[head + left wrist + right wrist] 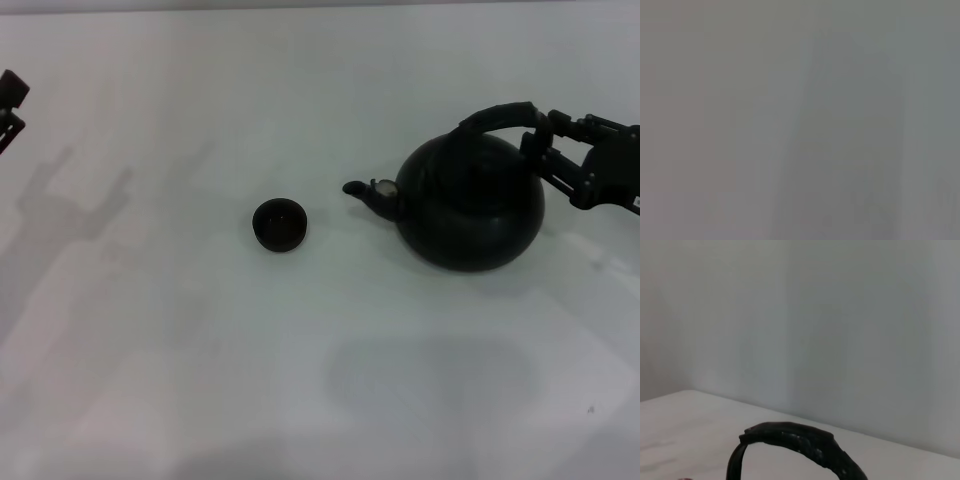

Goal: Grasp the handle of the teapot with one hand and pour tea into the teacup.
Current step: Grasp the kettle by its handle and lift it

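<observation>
The teapot (470,205), large, round and matte black, stands upright on the white table, right of centre. Its spout (368,190) points left toward the teacup (279,224), a tiny dark cup about a hand's width away. The handle (497,115) arches over the pot; in the right wrist view the handle (800,440) lies close below the camera. My right gripper (543,152) is at the handle's right end, half open, its fingers spread to either side of the loop. My left gripper (10,100) hangs at the far left edge, well away.
The white table (200,350) runs wide around both objects. A pale wall (840,315) stands behind the table's far edge. The left wrist view shows only a blank grey surface.
</observation>
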Motion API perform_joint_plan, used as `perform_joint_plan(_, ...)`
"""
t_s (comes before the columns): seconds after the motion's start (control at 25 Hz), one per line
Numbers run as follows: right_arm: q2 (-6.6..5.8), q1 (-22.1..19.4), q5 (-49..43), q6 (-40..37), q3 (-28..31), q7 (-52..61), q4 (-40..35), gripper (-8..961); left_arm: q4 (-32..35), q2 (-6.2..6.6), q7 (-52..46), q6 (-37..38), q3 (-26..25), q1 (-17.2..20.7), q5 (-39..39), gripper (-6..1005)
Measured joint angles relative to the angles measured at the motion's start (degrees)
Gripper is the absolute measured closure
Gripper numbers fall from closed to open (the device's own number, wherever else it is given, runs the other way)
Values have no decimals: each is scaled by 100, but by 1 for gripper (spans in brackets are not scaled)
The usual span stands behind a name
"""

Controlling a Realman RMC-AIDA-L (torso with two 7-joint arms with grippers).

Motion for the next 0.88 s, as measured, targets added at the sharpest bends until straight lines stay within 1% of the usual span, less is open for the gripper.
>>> perform_joint_plan(0.2,-4,-49,4,7,43,0,-5,517,0,-5,-17,-26,19,-42,0,121)
perform_joint_plan(0.76,28,-144,56,-104,35,-189,-44,652,-2,-12,-31,-62,22,-42,-7,120)
perform_joint_plan(0.88,34,-143,99,-177,30,-220,-42,730,-8,-13,-34,-62,10,-41,-9,120)
